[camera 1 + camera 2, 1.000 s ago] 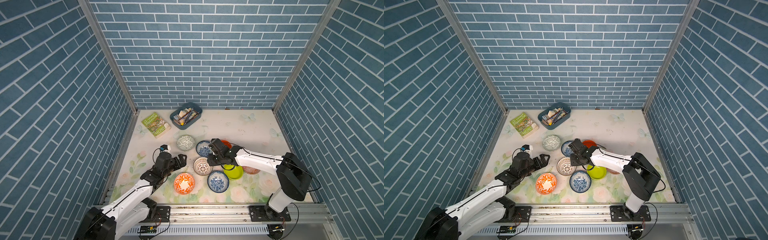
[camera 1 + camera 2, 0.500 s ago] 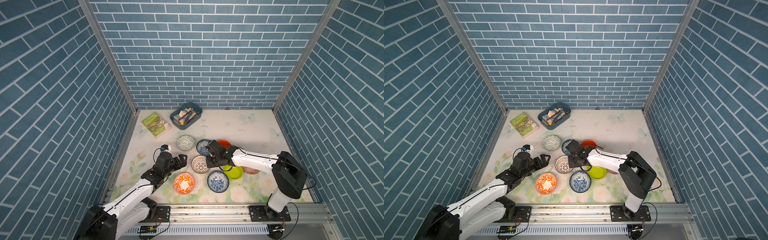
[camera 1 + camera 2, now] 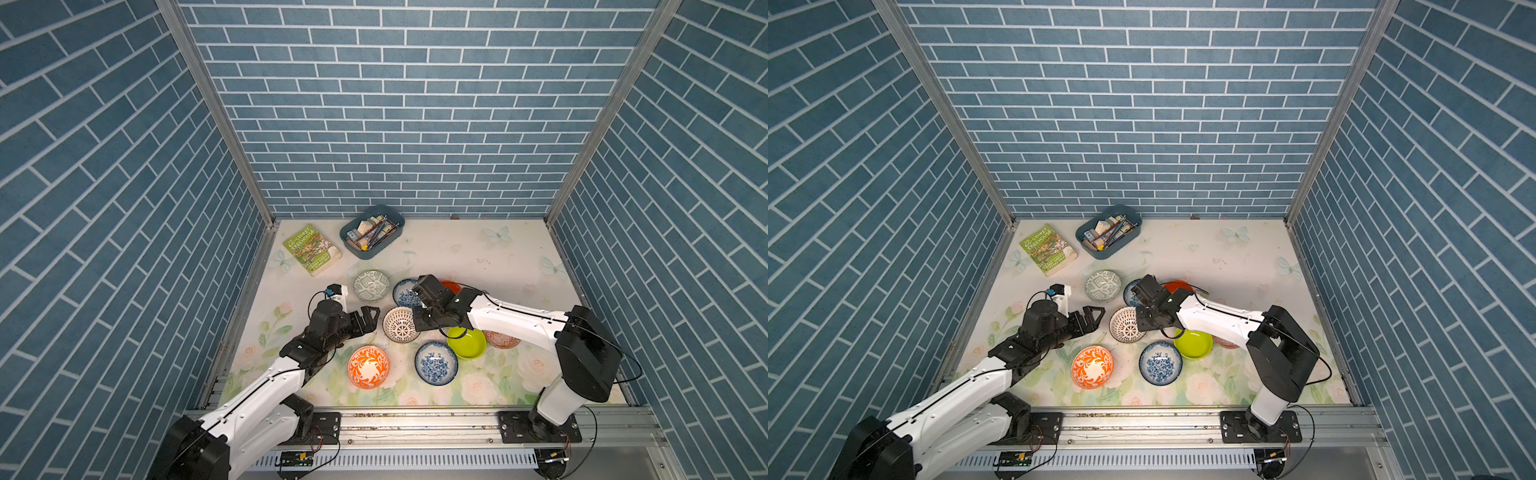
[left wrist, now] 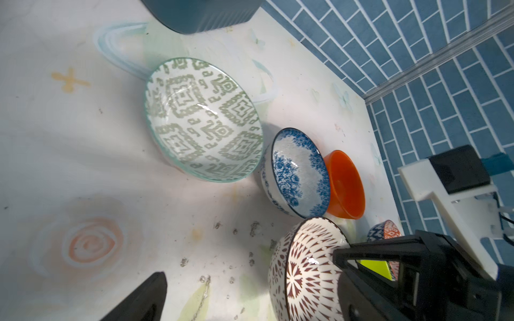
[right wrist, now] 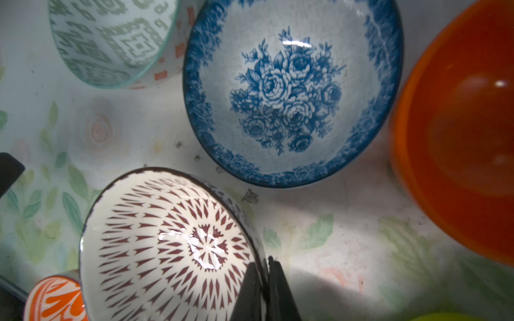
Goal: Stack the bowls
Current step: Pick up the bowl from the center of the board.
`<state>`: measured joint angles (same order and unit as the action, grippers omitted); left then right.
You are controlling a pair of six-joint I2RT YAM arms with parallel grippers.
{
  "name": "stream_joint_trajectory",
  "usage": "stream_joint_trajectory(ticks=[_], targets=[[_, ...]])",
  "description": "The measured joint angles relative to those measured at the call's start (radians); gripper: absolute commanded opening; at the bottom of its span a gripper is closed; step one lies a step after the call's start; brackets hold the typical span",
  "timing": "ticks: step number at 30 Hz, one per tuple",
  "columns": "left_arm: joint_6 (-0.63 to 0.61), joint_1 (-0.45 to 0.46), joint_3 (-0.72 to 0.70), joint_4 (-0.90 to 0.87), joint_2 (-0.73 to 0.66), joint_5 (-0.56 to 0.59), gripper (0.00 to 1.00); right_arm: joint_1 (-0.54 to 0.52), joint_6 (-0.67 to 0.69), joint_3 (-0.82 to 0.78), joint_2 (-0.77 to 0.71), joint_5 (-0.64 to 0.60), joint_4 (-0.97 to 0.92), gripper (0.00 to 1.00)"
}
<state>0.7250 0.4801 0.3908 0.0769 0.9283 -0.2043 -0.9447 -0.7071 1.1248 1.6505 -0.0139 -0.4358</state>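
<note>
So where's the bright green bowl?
In both top views the lime-green bowl sits near the front, under the right arm, between a blue floral bowl and an orange-patterned bowl.

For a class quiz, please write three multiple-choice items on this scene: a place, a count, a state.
1. Where does the book lie? A. beside the pencil tray B. under a bowl C. inside a gripper
2. How many bowls are in view? A. six B. eight C. ten
3. The right gripper is: A. open over the tray B. shut on the rim of the white bowl C. shut on the book
Key: 1 A, they lie side by side; 2 B, both top views show eight; 3 B, its fingers pinch that rim.
</note>
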Motion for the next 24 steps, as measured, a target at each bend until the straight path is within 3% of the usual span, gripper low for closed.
stream_joint_trajectory(ticks=[10,24], targets=[[0.023,0.130,0.186,-0.092,0.093,0.034,0.81,-0.001,0.001,0.015,-0.056,-0.037,0.019,0.00],[0.065,0.258,0.399,-0.316,0.247,0.252,0.50,-0.003,0.035,0.060,-0.061,-0.107,0.020,0.00]])
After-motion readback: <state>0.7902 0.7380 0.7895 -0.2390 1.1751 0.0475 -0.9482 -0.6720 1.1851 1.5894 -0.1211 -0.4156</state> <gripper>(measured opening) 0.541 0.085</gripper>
